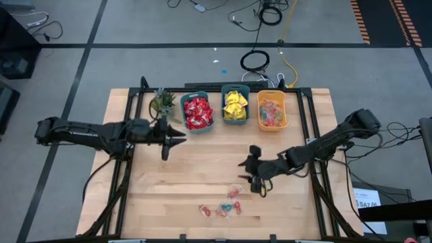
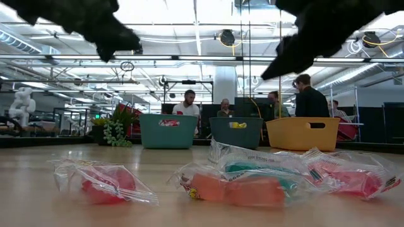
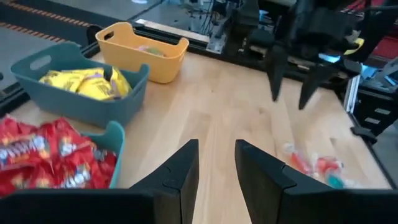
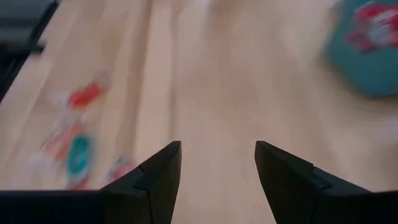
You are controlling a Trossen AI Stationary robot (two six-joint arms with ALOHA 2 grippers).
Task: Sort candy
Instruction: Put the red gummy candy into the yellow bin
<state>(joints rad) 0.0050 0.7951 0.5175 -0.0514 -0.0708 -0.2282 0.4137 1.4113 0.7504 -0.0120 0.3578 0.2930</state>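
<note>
Several loose wrapped candy pieces (image 1: 223,208), red, pink and teal in clear wrap, lie on the wooden table near its front edge; the low view shows them close up (image 2: 252,180). My right gripper (image 1: 251,177) hangs open just above and beyond them, with nothing between its fingers (image 4: 217,155). My left gripper (image 1: 181,136) is open and empty (image 3: 216,155), held in the air in front of the teal bin of red packets (image 1: 198,111). Beside that bin stand a teal bin of yellow packets (image 1: 235,106) and an orange bin of clear-wrapped pieces (image 1: 272,111).
A small green plant (image 1: 163,102) stands left of the bins at the table's far side. A black frame (image 1: 310,135) runs along the table's edges. Bare wood lies between the bins and the loose candy. People show in the room beyond the table (image 2: 309,94).
</note>
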